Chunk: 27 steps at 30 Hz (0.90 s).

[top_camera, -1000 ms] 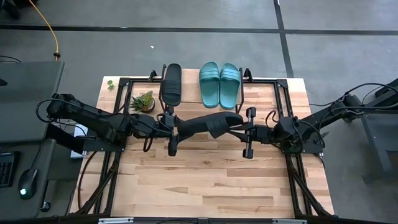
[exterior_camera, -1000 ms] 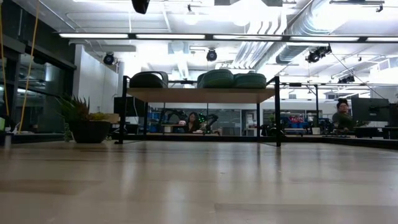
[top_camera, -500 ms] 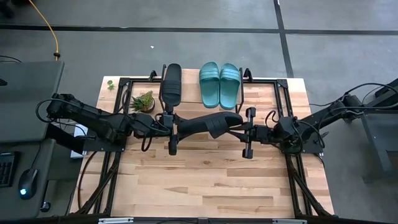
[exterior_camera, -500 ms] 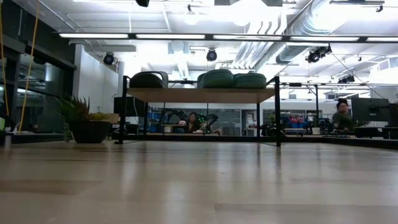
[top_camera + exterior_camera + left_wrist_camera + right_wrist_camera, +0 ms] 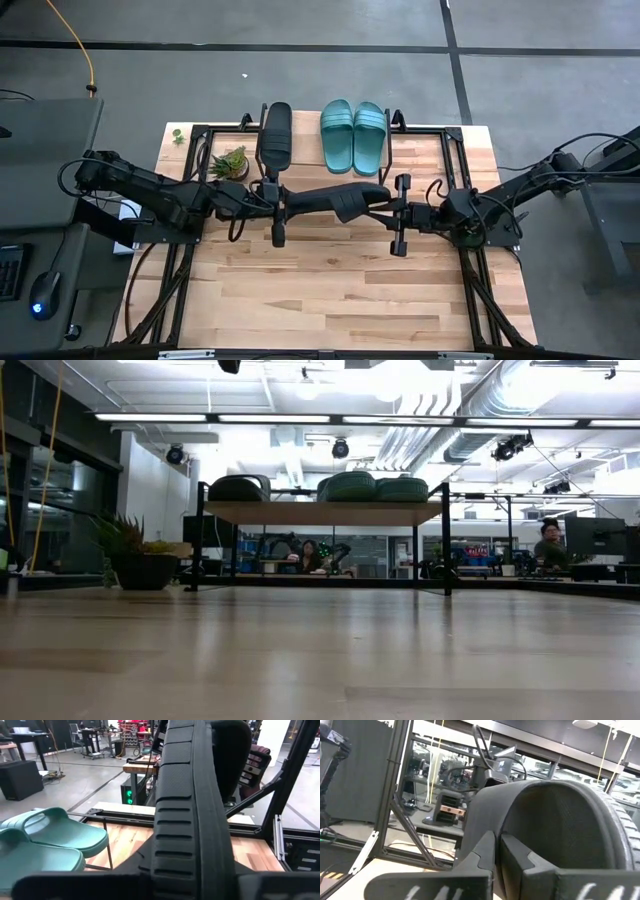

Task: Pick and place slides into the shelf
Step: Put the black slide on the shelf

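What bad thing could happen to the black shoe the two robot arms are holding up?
The black slide hangs in the air between the left gripper and the right gripper, each at one end. If they pull unevenly, it might bend or slip out and drop onto the table. On its way to the shelf, it could also bump the teal slides.

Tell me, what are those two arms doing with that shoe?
Both arms are holding one black slide between them above the middle of the table: the left gripper grips one end, the right gripper the other. The shelf at the far edge already carries another black slide and two teal slides. A small potted plant sits beside it.
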Available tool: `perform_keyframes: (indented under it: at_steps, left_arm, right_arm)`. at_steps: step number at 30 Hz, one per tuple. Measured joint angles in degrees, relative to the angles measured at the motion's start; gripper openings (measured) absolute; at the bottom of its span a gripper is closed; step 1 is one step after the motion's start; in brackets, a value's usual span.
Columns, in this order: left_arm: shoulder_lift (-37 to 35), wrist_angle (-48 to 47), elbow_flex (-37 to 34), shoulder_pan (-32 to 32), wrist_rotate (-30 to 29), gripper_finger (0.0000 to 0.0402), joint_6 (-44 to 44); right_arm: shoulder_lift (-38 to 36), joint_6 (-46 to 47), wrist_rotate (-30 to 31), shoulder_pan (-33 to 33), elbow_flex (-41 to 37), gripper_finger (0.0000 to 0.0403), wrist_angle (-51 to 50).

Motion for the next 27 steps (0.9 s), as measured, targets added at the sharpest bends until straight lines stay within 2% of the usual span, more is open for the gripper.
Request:
perform_keyframes:
  at_steps: [2, 6, 12, 20, 23, 27]
  left_arm:
    - [-0.02, -0.1, 0.0, -0.02, -0.04, 0.0044, 0.0]
    - [-0.02, -0.22, 0.0, -0.02, -0.02, 0.0044, 0.02]
    - [-0.02, -0.3, -0.02, -0.02, 0.2, 0.0081, -0.11]
    - [-0.02, -1.21, -0.02, -0.02, 0.2, 0.0043, -0.13]
    - [-0.02, -1.42, -0.02, -0.02, 0.2, 0.0044, -0.41]
    - [-0.02, -1.58, -0.02, -0.02, 0.4, 0.0069, -3.28]
  right_arm:
    - [0.0, 0.02, -0.02, 0.0, 0.0, 0.0, -0.21]
    - [-0.02, 0.0, -0.09, 0.0, 0.0, 0.0, -1.07]
    - [-0.04, -0.9, -0.33, 0.04, 0.02, 0.0006, -2.44]
    - [-0.07, -1.01, -0.26, 0.04, 0.04, 0.0077, -5.28]
    - [-0.04, -2.43, -0.26, 0.04, 0.04, 0.0103, -5.82]
    - [-0.02, -6.32, 1.76, 0.67, 0.04, 0.0127, -6.72]
